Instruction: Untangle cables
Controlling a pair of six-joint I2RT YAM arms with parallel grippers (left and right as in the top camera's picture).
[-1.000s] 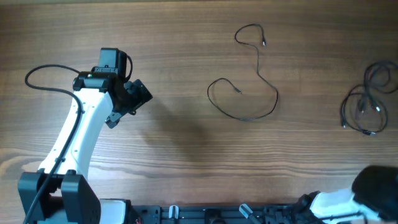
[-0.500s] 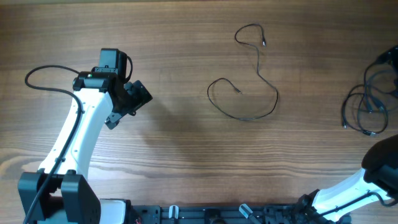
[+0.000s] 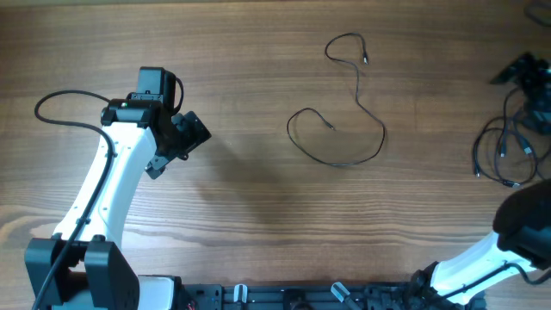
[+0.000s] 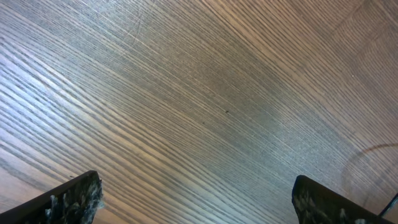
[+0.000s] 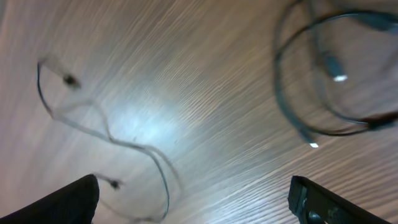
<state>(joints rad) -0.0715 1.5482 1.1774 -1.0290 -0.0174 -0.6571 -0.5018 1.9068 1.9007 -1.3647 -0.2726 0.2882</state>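
Note:
One cable (image 3: 357,108) lies loose in open loops in the middle of the table, thin and black with tiny plug ends. More cables sit in a tangled bundle (image 3: 506,148) at the right edge. My right gripper (image 3: 519,69) shows as a dark shape just beyond the bundle, at the far right. In the blurred right wrist view that gripper (image 5: 196,202) is open and holds nothing, with the loose cable (image 5: 106,134) to the left and the bundle (image 5: 323,74) at the upper right. My left gripper (image 3: 178,145) hovers far left of the cables. It stands open (image 4: 199,205) over bare wood.
The left arm's own thicker black cable (image 3: 60,110) arcs over the table at the far left. The right arm's base (image 3: 516,237) fills the bottom right corner. A black rail (image 3: 293,294) runs along the front edge.
The right arm has swung away from the front edge, and its gripper has come into view beyond the bundle with its jaws opened. The left arm and the loose cable have not moved.

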